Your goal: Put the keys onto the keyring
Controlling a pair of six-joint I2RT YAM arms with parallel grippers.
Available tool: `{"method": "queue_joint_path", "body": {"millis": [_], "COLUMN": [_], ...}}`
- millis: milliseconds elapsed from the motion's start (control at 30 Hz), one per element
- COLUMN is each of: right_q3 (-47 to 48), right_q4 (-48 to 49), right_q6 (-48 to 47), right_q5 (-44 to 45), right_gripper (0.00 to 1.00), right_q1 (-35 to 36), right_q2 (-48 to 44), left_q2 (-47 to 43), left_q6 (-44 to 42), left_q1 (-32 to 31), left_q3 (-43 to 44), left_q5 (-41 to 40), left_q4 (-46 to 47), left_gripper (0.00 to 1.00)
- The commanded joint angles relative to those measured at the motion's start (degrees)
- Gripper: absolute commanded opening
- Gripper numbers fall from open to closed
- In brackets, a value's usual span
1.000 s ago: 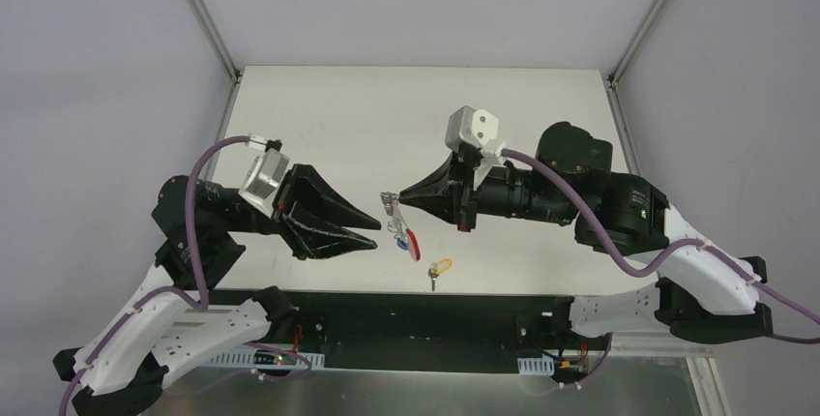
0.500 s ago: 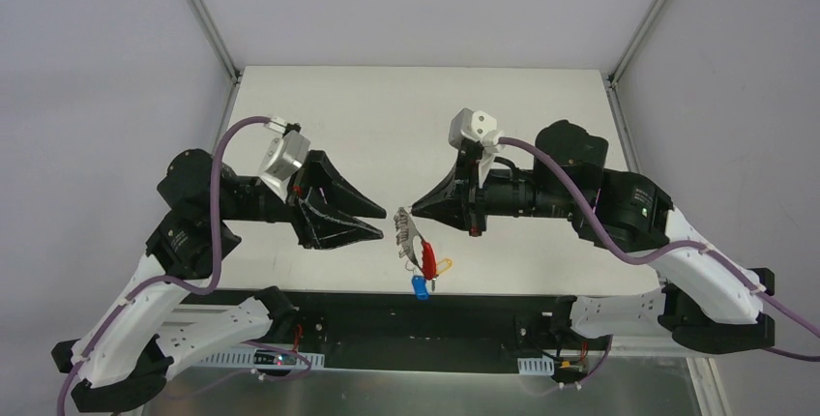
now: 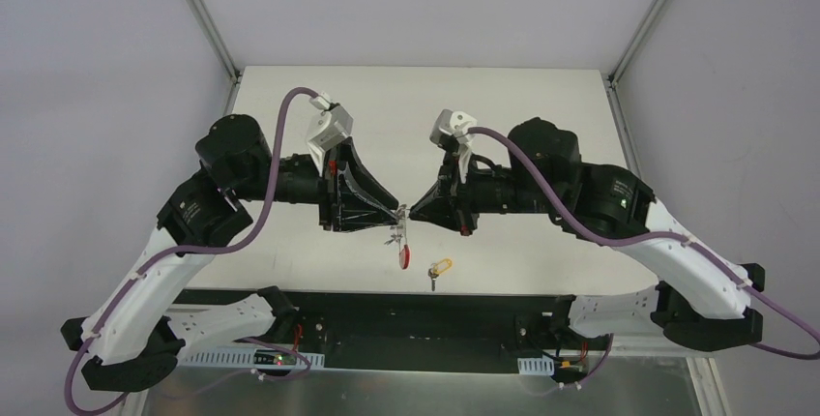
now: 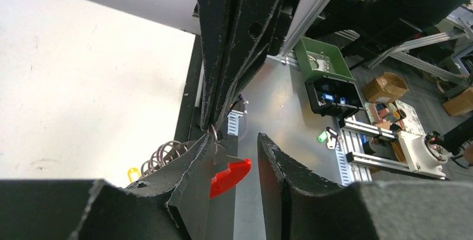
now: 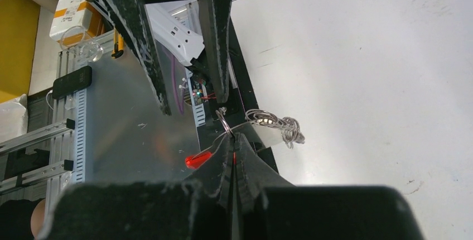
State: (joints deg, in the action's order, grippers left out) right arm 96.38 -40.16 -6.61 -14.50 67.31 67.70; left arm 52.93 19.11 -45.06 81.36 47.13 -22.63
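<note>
The keyring (image 3: 401,242) hangs in the air between the two grippers, its red strap (image 3: 403,254) lowest. My right gripper (image 3: 414,213) is shut on its thin silver ring (image 5: 226,124), with the chain (image 5: 276,124) bunched beside the tips and the strap (image 5: 198,160) below. My left gripper (image 3: 395,214) is open, tip to tip with the right one. In the left wrist view the strap (image 4: 230,174) and ring (image 4: 213,134) sit between its fingers (image 4: 187,181). The key with the yellow head (image 3: 441,268) lies on the table near the front edge. The blue tag is hidden.
The white table (image 3: 387,116) ends just in front of the key at a black rail (image 3: 416,310). Aluminium frame posts (image 3: 203,14) stand at the back corners. Beyond the front edge is a metal shelf with cables (image 3: 290,363).
My left gripper has swung up and right until its open jaws straddle the keyring. My right gripper has carried the keyring down. The blue tag no longer shows.
</note>
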Motion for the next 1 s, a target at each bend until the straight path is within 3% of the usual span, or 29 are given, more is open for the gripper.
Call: {"method": "queue_joint_path", "body": {"millis": [0,967], "right_q3": [3.85,9.72], "right_q4": [-1.24,-4.48], "right_q6": [2.54,4.68], "right_q5": [2.34,-0.75], "right_gripper": [0.00,0.00], "right_q1": [-0.34,-1.75], "right_q2": [1.41,6.65], "left_q2": [0.87,2.09], "left_q6": [-2.92,-6.54], "left_q1": [-0.44,-0.47], "left_q3": [3.32,3.83], "left_q5": [-3.05,-5.93], "left_q4": [-6.77,-11.60], "left_gripper": [0.33,0.33]}}
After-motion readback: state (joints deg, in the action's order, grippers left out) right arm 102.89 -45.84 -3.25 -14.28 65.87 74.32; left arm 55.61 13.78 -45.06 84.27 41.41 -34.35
